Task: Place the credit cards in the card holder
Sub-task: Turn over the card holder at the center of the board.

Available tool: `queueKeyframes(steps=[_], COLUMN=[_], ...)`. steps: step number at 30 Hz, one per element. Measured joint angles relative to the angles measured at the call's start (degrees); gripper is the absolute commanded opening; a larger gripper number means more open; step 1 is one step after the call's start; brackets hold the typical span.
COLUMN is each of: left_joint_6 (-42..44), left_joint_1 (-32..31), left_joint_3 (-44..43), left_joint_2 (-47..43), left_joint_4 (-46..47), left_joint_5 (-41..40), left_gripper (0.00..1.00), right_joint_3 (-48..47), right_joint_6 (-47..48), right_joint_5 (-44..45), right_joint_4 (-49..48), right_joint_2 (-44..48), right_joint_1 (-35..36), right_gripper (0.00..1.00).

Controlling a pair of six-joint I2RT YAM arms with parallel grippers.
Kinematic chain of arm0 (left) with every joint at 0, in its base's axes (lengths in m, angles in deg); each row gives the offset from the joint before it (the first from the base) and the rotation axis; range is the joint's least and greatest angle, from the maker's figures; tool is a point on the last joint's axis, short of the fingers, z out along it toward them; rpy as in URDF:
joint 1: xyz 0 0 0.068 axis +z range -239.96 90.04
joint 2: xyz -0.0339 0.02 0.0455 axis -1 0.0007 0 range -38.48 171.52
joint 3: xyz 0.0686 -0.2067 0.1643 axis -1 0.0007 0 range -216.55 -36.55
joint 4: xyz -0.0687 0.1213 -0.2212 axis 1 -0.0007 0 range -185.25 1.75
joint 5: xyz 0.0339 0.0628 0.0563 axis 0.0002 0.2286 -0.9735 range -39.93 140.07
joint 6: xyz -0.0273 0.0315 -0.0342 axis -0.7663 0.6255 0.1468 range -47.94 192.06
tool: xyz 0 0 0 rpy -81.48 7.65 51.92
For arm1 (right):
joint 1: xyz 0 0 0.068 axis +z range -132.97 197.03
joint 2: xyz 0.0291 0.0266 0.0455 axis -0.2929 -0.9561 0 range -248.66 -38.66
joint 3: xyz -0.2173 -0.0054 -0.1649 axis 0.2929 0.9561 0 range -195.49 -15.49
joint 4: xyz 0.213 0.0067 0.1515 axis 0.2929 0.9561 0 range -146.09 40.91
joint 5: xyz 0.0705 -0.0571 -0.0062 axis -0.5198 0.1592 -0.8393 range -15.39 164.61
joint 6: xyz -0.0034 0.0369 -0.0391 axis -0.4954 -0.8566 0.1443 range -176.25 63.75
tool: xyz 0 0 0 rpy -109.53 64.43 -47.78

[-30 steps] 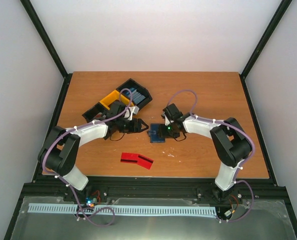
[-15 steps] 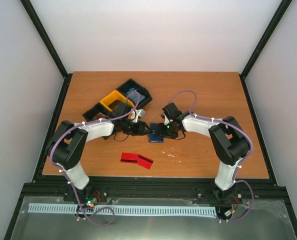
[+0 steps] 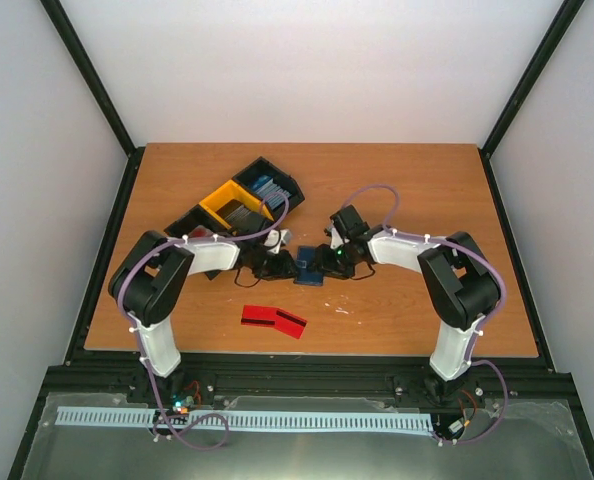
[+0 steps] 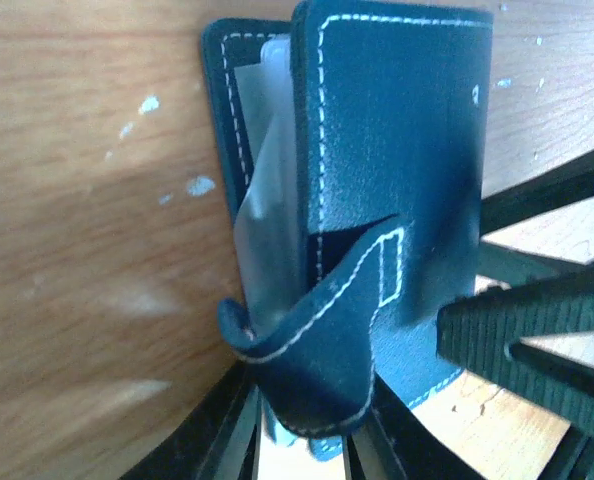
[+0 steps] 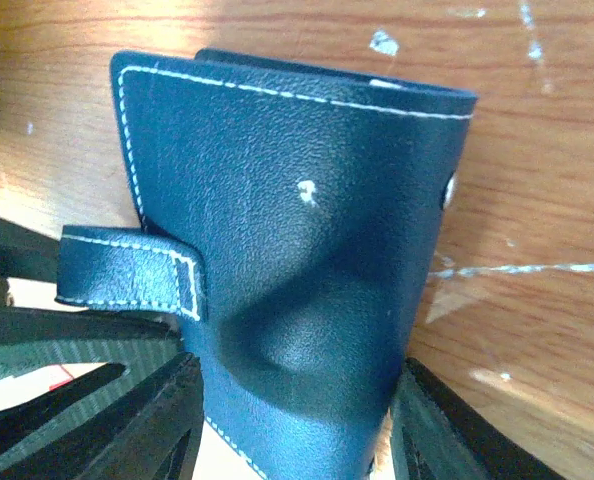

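- Black and yellow bins [image 3: 239, 203] stand at the far left of the wooden table [image 3: 407, 180], behind the left arm. They have no part in the task.
- Next comes the left gripper [image 3: 280, 264], low over the table and just left of the card holder [image 3: 309, 270]. In its wrist view the jaws are narrow, one on each side of a loose flap [image 4: 317, 330] at the holder's lower edge. Whether they really pinch the flap or only touch it cannot be told.
- Slightly below it in the top view, toward the arm bases, the red credit cards [image 3: 273, 320] lie flat on the wood, apart from both grippers. Their long side runs about left to right, a little slanted, with the dark stripe along it.
- The card holder is at the middle of the table, between the two grippers. It looks partly folded, and a clear inner sleeve shows at its open edge.
- On the right, the right gripper [image 3: 329, 262] holds the card holder across its width. The leather fills the space between the fingers and bulges a little there.
- The cards lie on the near side of the holder and a bit to the left, so the left arm seems the closer one to fetch them. It would probably first need to let go of the flap.
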Motion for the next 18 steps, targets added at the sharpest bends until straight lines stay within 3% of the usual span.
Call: queueKeyframes(steps=[14, 16, 18], left_joint_6=[-1.36, -1.36, -1.36], left_joint_1=[0.09, 0.17, 0.2], left_joint_3=[-2.47, -2.54, -2.56], left_joint_2=[1.84, 1.95, 1.95], left_joint_4=[-2.62, -2.67, -2.69], left_joint_5=[-1.44, -1.33, -1.31], left_gripper=[0.11, 0.11, 0.12], right_joint_3=[10.19, 11.85, 12.92], right_joint_6=[-5.14, -5.7, -5.68], right_joint_5=[-14.8, -17.14, -17.9], right_joint_4=[-21.62, -26.16, -28.55], right_joint_2=[0.15, -0.46, -0.61], right_joint_1=[-2.86, -2.86, -2.86], right_gripper=[0.5, 0.46, 0.3])
